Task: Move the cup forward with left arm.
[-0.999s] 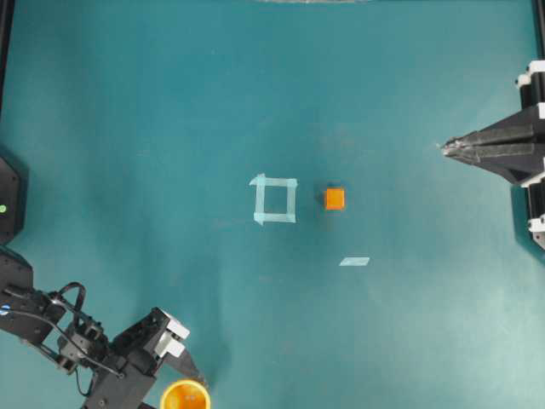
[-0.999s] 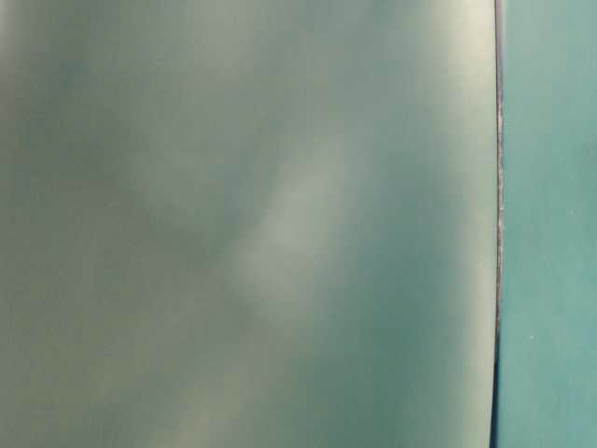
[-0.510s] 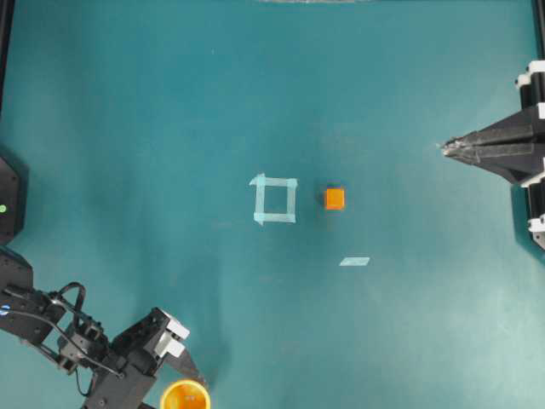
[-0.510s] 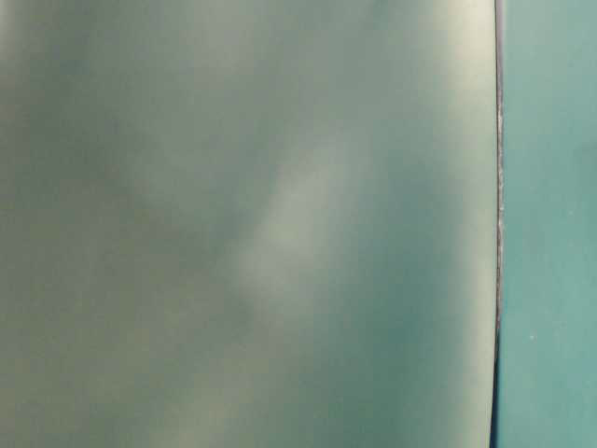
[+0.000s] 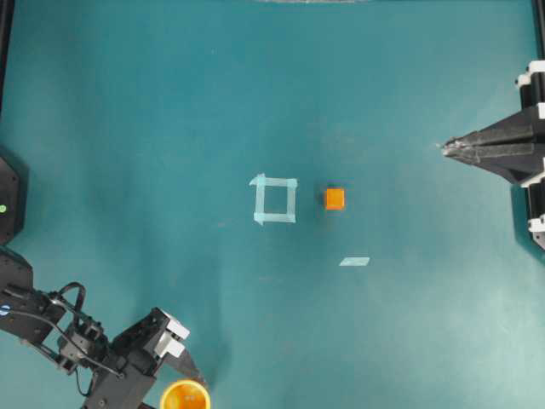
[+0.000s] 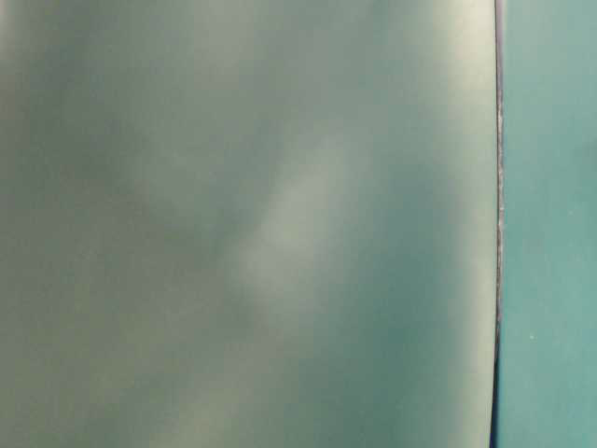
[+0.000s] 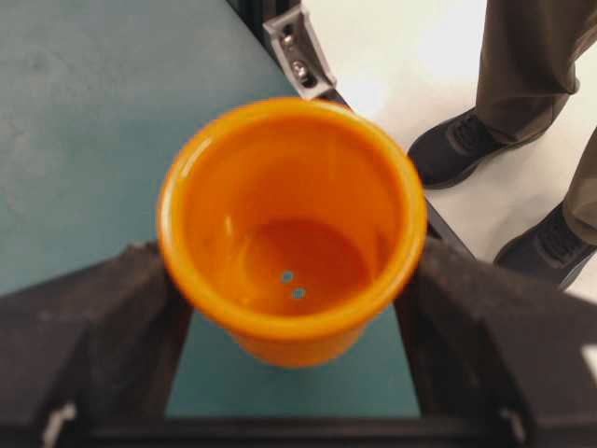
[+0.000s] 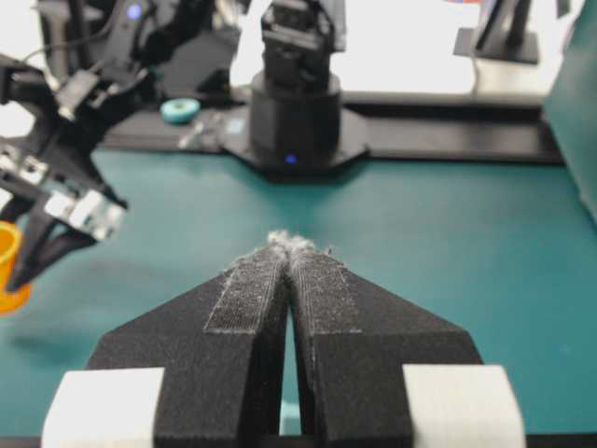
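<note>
The orange-yellow cup [image 5: 185, 396] is held upright in the air above the near edge of the teal table, partly cut off by the bottom of the overhead view. In the left wrist view the cup [image 7: 289, 224] fills the middle, and the black fingers [image 7: 103, 327] of my left gripper [image 7: 289, 271] press against both of its sides below the rim. My left gripper [image 5: 189, 385] is shut on it. The right gripper [image 5: 444, 147] hovers at the far right, shut with nothing in it; its wrist view shows the tips [image 8: 291, 245] pressed together and the cup [image 8: 7, 271] at the far left.
A small orange cube [image 5: 335, 198] sits just right of a pale tape square [image 5: 274, 199], with a short tape strip [image 5: 354, 262] below it. The table's black frame edge [image 7: 297, 47] runs close behind the cup, and a person's shoes [image 7: 466, 149] are on the floor beyond. The table-level view is a blur.
</note>
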